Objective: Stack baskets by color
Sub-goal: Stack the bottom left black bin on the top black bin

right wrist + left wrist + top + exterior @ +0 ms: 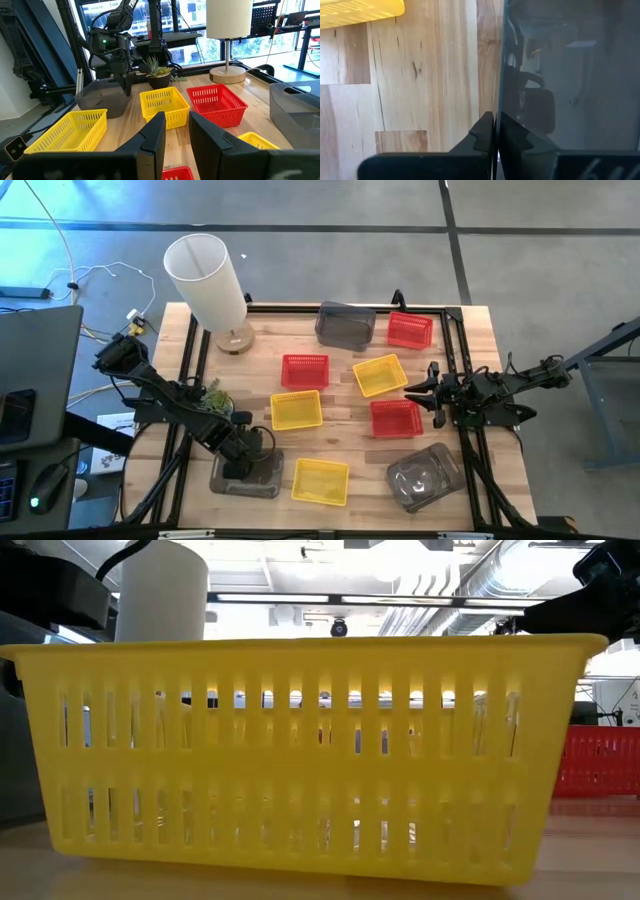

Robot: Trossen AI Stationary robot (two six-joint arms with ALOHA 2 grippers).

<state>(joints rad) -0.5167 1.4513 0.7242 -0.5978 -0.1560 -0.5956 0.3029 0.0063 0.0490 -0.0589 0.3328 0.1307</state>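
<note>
I see the surface [260, 355] carrying nine baskets, none stacked yet. Lamp [207, 275] stands at 11 o'clock. Greys: one at 12 [346, 323], one at 5 [424, 477], one at 7 [247, 472]. Reds: centre [304, 370], 1 o'clock [410, 329], 4 o'clock [396, 418]. Yellows: centre-left [297, 410], centre-right [380, 374], 6 o'clock [320, 481].

The 7 o'clock grey basket is the one in play, long axis running 9-to-3. My left gripper [240, 463] is down on its 12 o'clock long side; the wrist view shows the jaws pressed together on the thin grey wall [560, 75], one finger [480, 137] on each side. Nearest other grey is at 5 o'clock, across the yellow one.

My right gripper [432, 393] waits at 3 o'clock, beside the 4 o'clock red; its jaws stand partly spread, nothing between them.
</note>
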